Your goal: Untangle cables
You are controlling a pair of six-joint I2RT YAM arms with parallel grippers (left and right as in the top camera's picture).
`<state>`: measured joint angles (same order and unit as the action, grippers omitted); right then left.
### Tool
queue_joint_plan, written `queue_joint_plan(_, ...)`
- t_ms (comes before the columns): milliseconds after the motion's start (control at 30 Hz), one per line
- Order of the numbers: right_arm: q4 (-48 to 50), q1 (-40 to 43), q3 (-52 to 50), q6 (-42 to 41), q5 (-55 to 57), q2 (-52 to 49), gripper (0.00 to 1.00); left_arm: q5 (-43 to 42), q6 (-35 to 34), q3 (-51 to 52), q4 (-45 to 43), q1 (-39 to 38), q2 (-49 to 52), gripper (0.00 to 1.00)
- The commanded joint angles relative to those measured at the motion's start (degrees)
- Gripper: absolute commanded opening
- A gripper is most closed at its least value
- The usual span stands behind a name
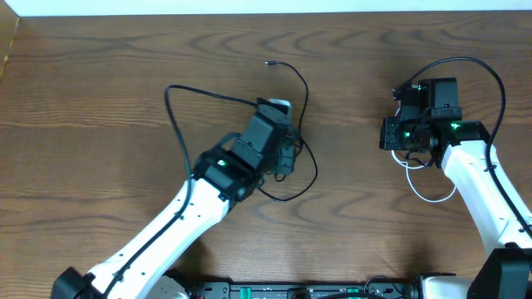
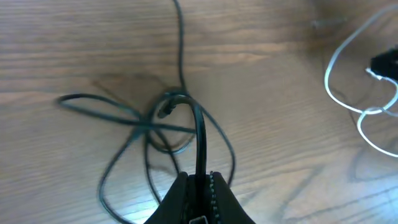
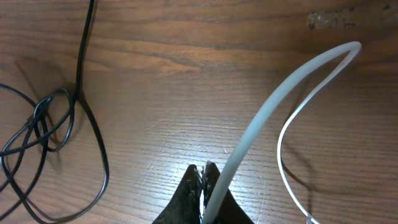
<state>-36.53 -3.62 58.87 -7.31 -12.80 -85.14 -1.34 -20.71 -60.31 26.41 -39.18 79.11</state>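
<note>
**Black and white – both pinched**

L gripper (image 2: 198,177) is shut tight on the thin black cable (image 2: 181,56). The cable goes up from a messy bunch of loops right into the fingertips. The rest lies on the brown wooden table (image 1: 100,66), approx in the middle, w/ loops crossing each other and one small end pointing at the far edge. R gripper (image 3: 204,169) is shut too — it pinches the thin white cable (image 3: 292,87), which bends up and away in a big arc. More white loops lie on the table's right side, apart from the black ones.
</note>
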Motion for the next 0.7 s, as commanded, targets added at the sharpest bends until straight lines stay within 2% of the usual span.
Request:
queue_joint_plan(0, 0.1, -0.2, 0.6, 0.5, 0.4, 0.1, 0.01, 0.4, -0.6, 0.2, -1.7, -2.8, 2.4, 0.17)
queue_joint_plan(33, 0.1, -0.2, 0.6, 0.5, 0.4, 0.1, 0.01, 0.5, -0.6, 0.2, -2.4, -3.6, 3.3, 0.3)
queue_joint_plan(100, 0.1, -0.2, 0.6, 0.5, 0.4, 0.1, 0.01, 0.6, -0.6, 0.2, -3.6, -5.0, 5.0, 0.46)
queue_joint_plan(167, 0.0, -0.2, 0.6, 0.5, 0.5, 0.1, 0.01, 0.5, -0.6, 0.2, -4.7, -5.7, 6.5, 0.57)
queue_joint_plan(333, 0.4, -0.2, 0.7, 0.5, 0.4, 0.1, 0.01, 0.6, -1.0, 0.2, -7.7, -5.7, 6.2, 0.72)
queue_joint_plan(500, 1.4, -0.2, 1.5, 0.5, 0.4, 0.2, 0.01, 2.1, 0.4, 0.2, -10.1, -5.6, 1.3, 0.77)
queue_joint_plan(667, 0.6, -0.2, 4.3, 0.5, 0.4, 0.2, 0.01, 7.5, 1.6, 0.2, -6.4, -5.6, -3.1, 0.79)
